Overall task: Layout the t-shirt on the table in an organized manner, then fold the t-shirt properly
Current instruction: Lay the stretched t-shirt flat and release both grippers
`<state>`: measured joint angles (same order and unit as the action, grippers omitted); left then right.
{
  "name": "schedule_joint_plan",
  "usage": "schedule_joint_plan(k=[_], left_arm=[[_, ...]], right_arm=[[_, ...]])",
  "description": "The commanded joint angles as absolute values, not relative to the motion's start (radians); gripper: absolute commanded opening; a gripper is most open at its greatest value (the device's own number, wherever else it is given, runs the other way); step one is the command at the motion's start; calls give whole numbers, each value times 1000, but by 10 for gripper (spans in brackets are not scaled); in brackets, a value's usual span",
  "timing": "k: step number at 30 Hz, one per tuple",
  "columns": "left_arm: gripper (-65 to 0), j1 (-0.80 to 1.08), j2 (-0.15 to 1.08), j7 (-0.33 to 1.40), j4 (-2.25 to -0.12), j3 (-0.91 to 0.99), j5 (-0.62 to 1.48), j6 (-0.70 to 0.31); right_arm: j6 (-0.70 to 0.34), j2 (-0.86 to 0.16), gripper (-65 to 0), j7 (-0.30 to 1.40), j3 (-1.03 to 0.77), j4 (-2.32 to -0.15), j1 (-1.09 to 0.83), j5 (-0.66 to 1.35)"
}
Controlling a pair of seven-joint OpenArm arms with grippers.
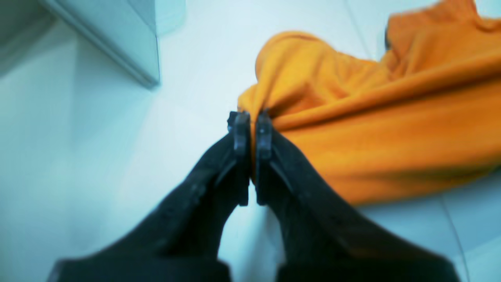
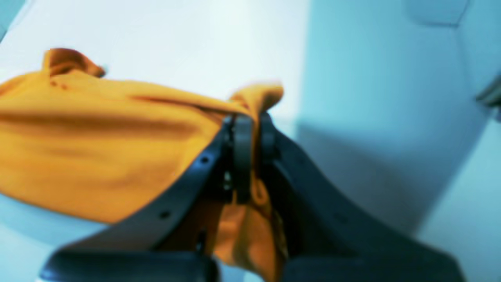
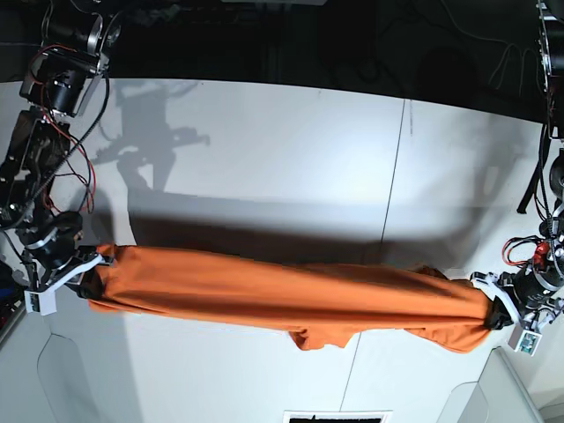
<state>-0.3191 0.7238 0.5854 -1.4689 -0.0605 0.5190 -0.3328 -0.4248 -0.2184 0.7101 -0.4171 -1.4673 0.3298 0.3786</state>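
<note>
step: layout phase; shirt (image 3: 282, 304) hangs stretched as a long rope between the two arms, above the table (image 3: 264, 150), not yet flat.
shirt pos: spans near part of scene in base view, left end to right end; middle sags, a small flap droops below centre. Whether the sag touches the table: can't tell.
how to do it well: judgement — keep both ends level w/ even tension, lower together so the cloth lands spread, not bunched. Rope shape suggests grips hold gathered fabric, so likely needs a shake or re-grip at corners before it will lie open. Don't overpull; cloth could slip a pinch.
risk: one end dropping first would leave a twisted heap.
L gripper (image 1: 253, 117): jaws together, clamped on a bunched edge of shirt; orange shows in the thin gap btw the jaws. Sits at scene right in base view.
R gripper (image 2: 252, 121): jaws together, pinching a wad of shirt; extra fabric spills down btw the fingers. Sits at scene left in base view.
which part held: sleeve, hem or shoulder — can't tell, views blurred.
fold: not yet begun.
</note>
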Motion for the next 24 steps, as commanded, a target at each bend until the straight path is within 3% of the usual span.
schedule_joint_plan(k=[1, 8, 12, 17, 18, 20, 22, 24], left_arm=[[-650, -346, 752, 578, -1515, -41, 520, -324], [-650, -346, 766, 667, -1700, 98, 521, -282], [-650, -343, 752, 647, -1680, 78, 550, -332], [-650, -353, 686, 498, -1521, -27, 493, -337], [-619, -352, 670, 480, -1477, -46, 485, -337], [-488, -352, 633, 471, -1394, -75, 480, -337], [-372, -352, 603, 477, -1333, -89, 481, -367], [-338, -352, 586, 509, -1313, -89, 485, -386]], right_arm=[[-425, -237, -650, 693, -432, -1502, 339, 413], [-428, -254, -650, 691, -523, -1578, 290, 476], [-441, -254, -650, 648, -528, -1556, 291, 467], [-450, -252, -650, 599, -511, -1422, 369, 392], [-449, -252, -650, 598, -504, -1383, 393, 380], [-448, -253, -650, 599, -488, -1314, 430, 370], [-449, -252, -452, 602, -472, -1283, 443, 372], [-450, -252, -325, 615, -455, -1283, 440, 386]])
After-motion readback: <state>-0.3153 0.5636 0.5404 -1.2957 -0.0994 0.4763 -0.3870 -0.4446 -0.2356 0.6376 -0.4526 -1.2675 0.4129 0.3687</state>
